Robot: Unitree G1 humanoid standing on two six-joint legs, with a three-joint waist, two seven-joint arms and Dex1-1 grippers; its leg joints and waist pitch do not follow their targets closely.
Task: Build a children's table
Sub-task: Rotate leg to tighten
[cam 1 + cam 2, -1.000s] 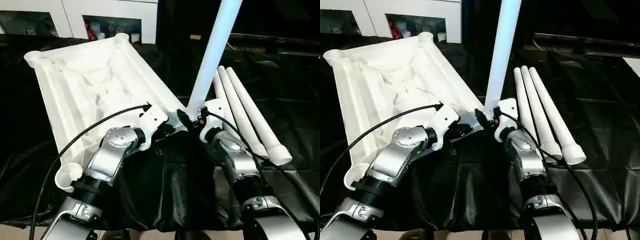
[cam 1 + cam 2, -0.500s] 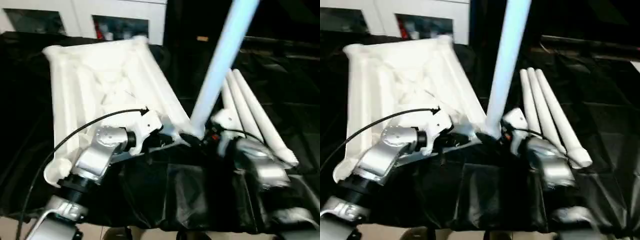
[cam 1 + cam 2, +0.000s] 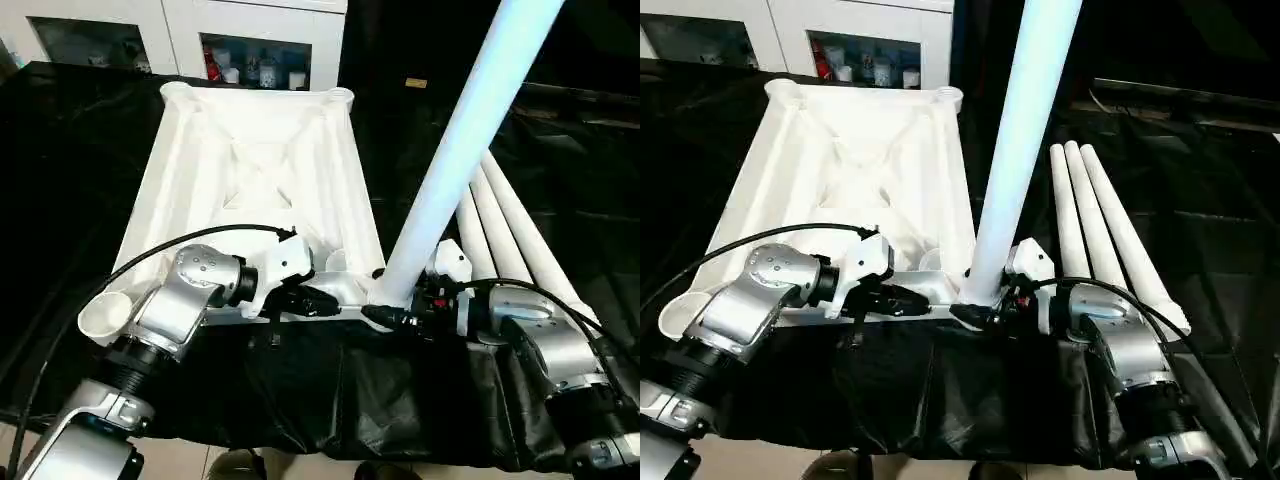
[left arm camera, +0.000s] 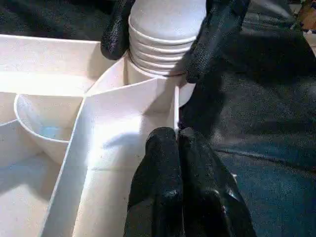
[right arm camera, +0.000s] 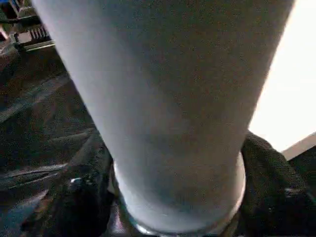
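- Two eye views look down on a bench (image 3: 60, 150) draped in glossy black sheeting, with white cabinets (image 3: 250, 40) along the far wall.
- On it lies the large white plastic table top (image 3: 250, 170), ribbed underside up, with round sockets at its corners.
- Three long white tapered tube legs (image 3: 1105, 225) lie side by side on the sheeting, just right of the top.
- One more white tube leg (image 3: 465, 140) stands tilted, its base at the top's near right corner socket, its upper end cut off by the frame.
- Both silver forearms reach inward and meet at that corner; the right gripper (image 3: 395, 312) sits at the leg's base.
- Left wrist view: the left gripper (image 4: 177, 140) has its black fingers (image 4: 163, 168) pressed together, pinching the thin upright wall at the top's edge. Beyond, two other black fingers flank the leg's ribbed end in its socket.
- Right wrist view: the leg looms close, right fingers (image 5: 269, 168) clamped on either side of its base.
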